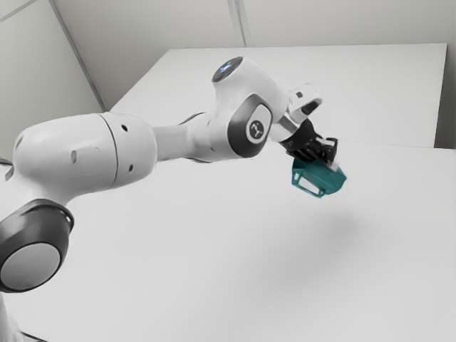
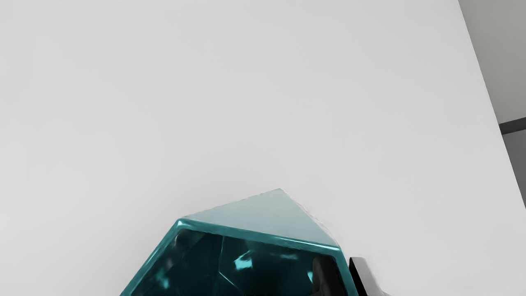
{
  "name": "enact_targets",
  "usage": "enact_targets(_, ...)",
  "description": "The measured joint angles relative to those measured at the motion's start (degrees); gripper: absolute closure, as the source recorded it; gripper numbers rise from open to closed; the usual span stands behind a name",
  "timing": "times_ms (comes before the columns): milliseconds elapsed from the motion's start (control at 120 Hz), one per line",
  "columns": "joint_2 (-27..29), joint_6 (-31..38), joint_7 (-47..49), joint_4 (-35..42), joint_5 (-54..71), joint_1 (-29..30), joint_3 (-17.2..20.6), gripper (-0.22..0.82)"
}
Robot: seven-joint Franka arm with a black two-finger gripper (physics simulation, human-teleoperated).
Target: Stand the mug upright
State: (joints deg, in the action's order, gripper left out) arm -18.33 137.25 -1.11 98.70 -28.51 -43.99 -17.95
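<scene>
One faceted, glossy teal mug (image 1: 317, 179) is pinched by its wall in my black two-finger end effector (image 1: 332, 159), right of centre in the exterior view, tilted above the white surface (image 1: 214, 256). Judged complete: grasp, lift. Remaining: levelling, lowering, release.

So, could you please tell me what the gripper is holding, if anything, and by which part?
The gripper holds the teal mug by its side wall, at the rim: one finger inside, the other outside.

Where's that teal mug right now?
Toward the exterior view's right, the mug hangs tilted in the air above the white table, its wall pinched by the black pincer.
</scene>
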Motion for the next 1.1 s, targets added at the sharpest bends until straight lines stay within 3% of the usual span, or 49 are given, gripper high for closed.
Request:
enact_targets(150,4.8,-8.9,1.2,4.3,10.3,7.1,-0.9,0.78)
enact_targets(342,5.3,-15.3,2.4,4.7,19.8,16.3,0.5,0.78)
enact_targets(500,5.1,-18.0,3.1,4.7,23.5,23.5,4.0,0.78)
enact_targets(750,3.8,-20.7,3.9,5.6,27.1,28.4,4.4,0.78)
enact_targets(1100,-0.7,-22.0,4.5,5.5,28.0,29.9,3.1,0.78)
